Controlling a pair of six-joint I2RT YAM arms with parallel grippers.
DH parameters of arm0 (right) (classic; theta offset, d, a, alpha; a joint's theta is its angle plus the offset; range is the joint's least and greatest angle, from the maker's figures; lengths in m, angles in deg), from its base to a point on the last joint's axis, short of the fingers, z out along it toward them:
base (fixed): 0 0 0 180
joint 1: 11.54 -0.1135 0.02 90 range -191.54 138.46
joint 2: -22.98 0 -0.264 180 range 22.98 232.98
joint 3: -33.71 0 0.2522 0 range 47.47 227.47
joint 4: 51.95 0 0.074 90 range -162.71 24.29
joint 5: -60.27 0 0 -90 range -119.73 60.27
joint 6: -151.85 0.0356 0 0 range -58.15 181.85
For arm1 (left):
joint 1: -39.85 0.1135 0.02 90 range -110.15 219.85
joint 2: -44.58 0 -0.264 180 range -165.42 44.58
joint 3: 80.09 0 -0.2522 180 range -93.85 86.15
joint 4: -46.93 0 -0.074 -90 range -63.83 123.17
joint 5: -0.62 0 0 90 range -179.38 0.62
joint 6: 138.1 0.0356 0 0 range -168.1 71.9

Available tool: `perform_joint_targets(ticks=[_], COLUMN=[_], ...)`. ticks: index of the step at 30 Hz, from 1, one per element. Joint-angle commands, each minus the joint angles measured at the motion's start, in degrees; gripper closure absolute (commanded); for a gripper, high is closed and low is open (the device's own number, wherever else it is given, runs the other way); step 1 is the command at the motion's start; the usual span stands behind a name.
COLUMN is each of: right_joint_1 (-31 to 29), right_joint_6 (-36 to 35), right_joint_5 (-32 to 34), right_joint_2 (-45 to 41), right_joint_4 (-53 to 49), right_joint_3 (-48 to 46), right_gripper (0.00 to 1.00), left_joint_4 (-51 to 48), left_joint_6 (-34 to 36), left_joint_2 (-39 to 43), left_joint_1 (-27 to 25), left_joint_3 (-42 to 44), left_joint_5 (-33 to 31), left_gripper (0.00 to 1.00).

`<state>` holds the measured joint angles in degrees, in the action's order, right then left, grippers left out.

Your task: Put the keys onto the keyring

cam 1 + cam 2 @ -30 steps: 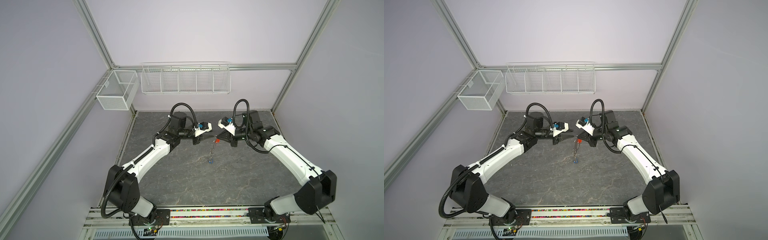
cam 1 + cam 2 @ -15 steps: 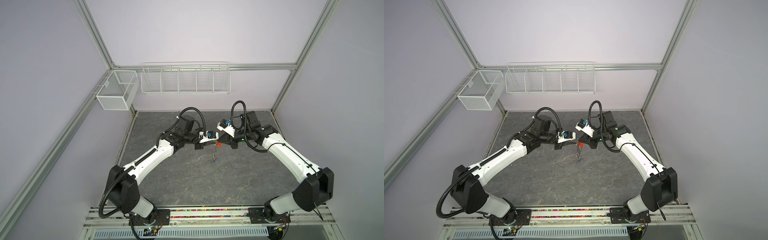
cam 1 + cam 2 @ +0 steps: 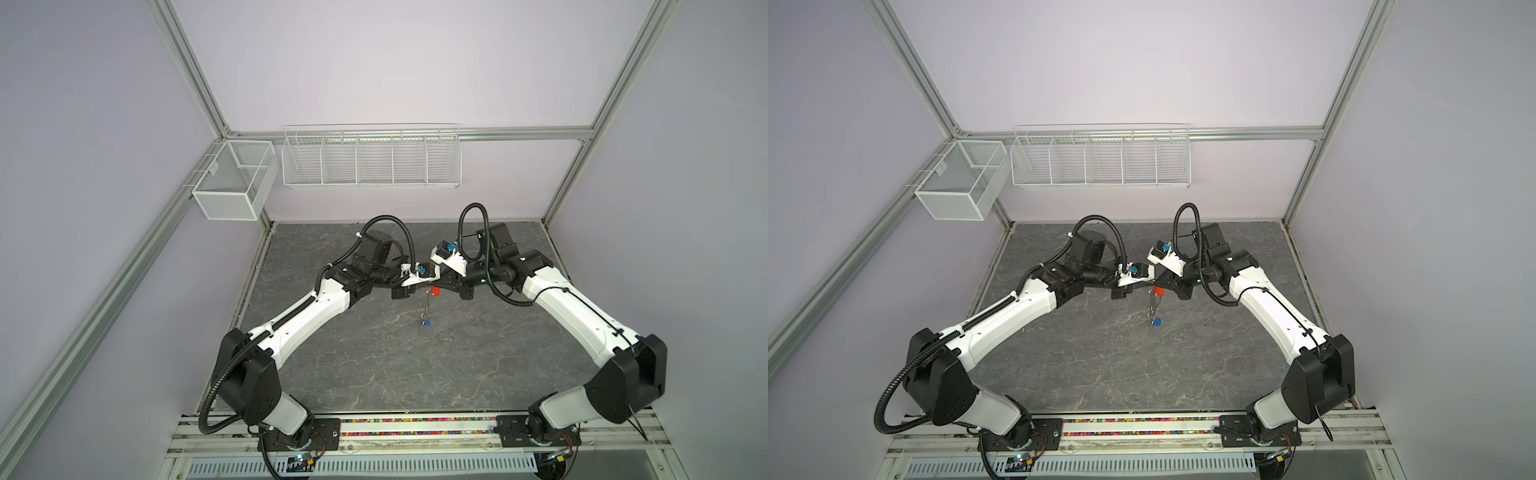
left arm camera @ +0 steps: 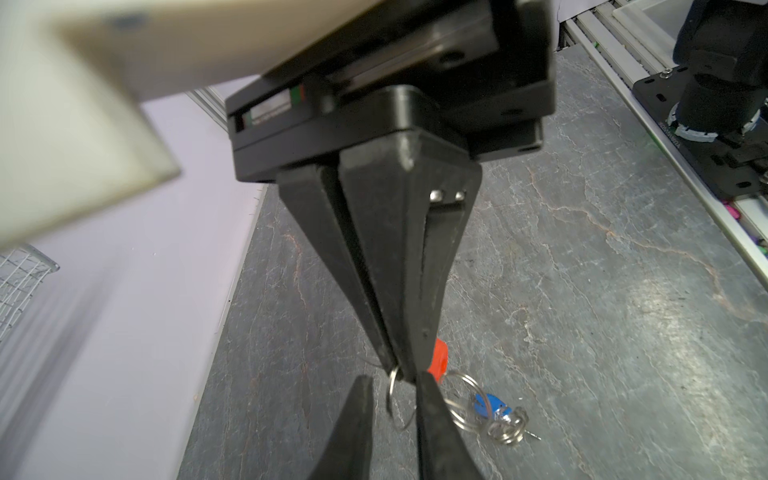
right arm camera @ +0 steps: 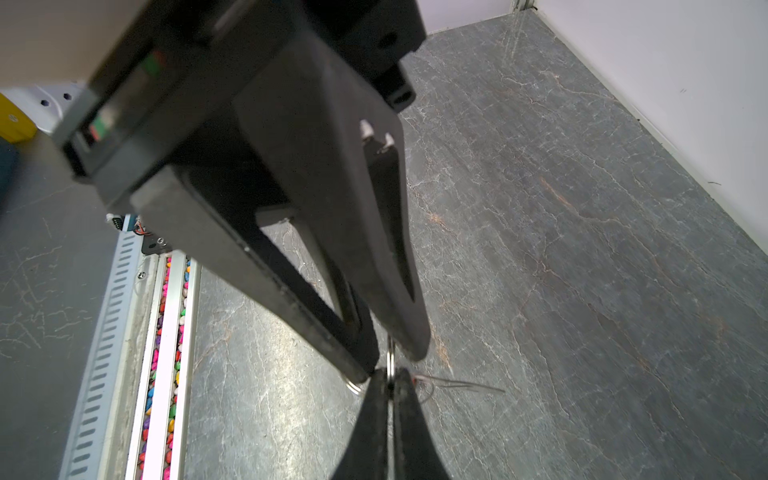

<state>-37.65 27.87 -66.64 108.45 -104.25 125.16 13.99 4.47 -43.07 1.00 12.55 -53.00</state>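
Note:
Above the middle of the table my two grippers meet tip to tip. My right gripper (image 5: 390,376) (image 3: 441,285) is shut on the top silver ring (image 5: 390,359) of the keyring (image 4: 461,401), which shows as a chain of linked silver rings hanging down. My left gripper (image 4: 392,380) (image 3: 424,285) stands open, its fingers (image 4: 357,419) on either side of that same ring, with a gap on one side. The key with the orange-red tag (image 4: 438,361) (image 3: 435,291) hangs just under the right fingertips. The key with the blue tag (image 4: 486,405) (image 3: 427,323) dangles at the chain's lower end, above the table.
The grey marbled table (image 3: 374,365) lies under the hanging keys. A white mesh box (image 3: 232,183) hangs on the left wall, and a long wire rack (image 3: 372,160) on the back wall. The arm bases sit on the rail (image 3: 415,428) at the front edge.
My left arm has come down a little until its fingers straddle the ring in my right gripper, and its jaws have narrowed. The right gripper has come down slightly, still holding the ring.

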Motion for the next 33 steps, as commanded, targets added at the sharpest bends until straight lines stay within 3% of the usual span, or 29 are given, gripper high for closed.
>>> perform_joint_targets(ticks=[1, 9, 12, 15, 19, 21, 24, 28, 33], right_joint_1=[-1.03, -1.97, -2.25, -2.62, -2.90, -2.81, -1.55, -0.25, -0.04], right_joint_6=[-2.12, -4.66, -5.74, -6.40, -5.88, -5.32, -1.99, 0.09, 2.67], right_joint_5=[-0.80, 0.60, 0.63, 1.46, 2.63, 4.70, 9.05, 8.83, 6.97], right_joint_2=[-0.92, -3.00, -3.53, -3.71, -3.89, -4.45, -6.65, -9.97, -9.20], right_joint_4=[-0.57, 2.27, 2.92, 3.95, 5.19, 6.12, 10.06, 15.02, 17.97], right_joint_3=[1.21, -0.93, -1.53, -2.00, -2.34, -3.01, -5.88, -11.16, -13.70], right_gripper=[0.93, 0.93, 0.93, 0.93, 0.90, 0.87, 0.75, 0.66, 0.64], left_joint_4=[-1.65, -5.54, -6.49, -7.27, -7.11, -6.72, -3.85, 5.15, 11.34], left_joint_6=[1.59, 3.49, 3.76, 4.03, 3.49, 2.15, -2.01, -9.53, -14.05], left_joint_2=[-1.11, -2.24, -2.82, -3.13, -3.22, -3.07, -2.12, 0.40, 1.30], left_joint_1=[-0.35, -0.44, -0.44, -0.44, -0.44, -0.35, 0.28, 2.22, 2.90], left_joint_3=[-2.41, -3.25, -3.76, -4.15, -4.34, -4.03, -2.35, 1.89, 4.16], left_joint_5=[-0.74, -2.10, -2.05, -1.76, -0.88, -0.27, 0.99, 5.93, 7.90], left_gripper=[0.83, 0.85, 0.89, 1.00, 1.00, 1.00, 1.00, 1.00, 1.00])
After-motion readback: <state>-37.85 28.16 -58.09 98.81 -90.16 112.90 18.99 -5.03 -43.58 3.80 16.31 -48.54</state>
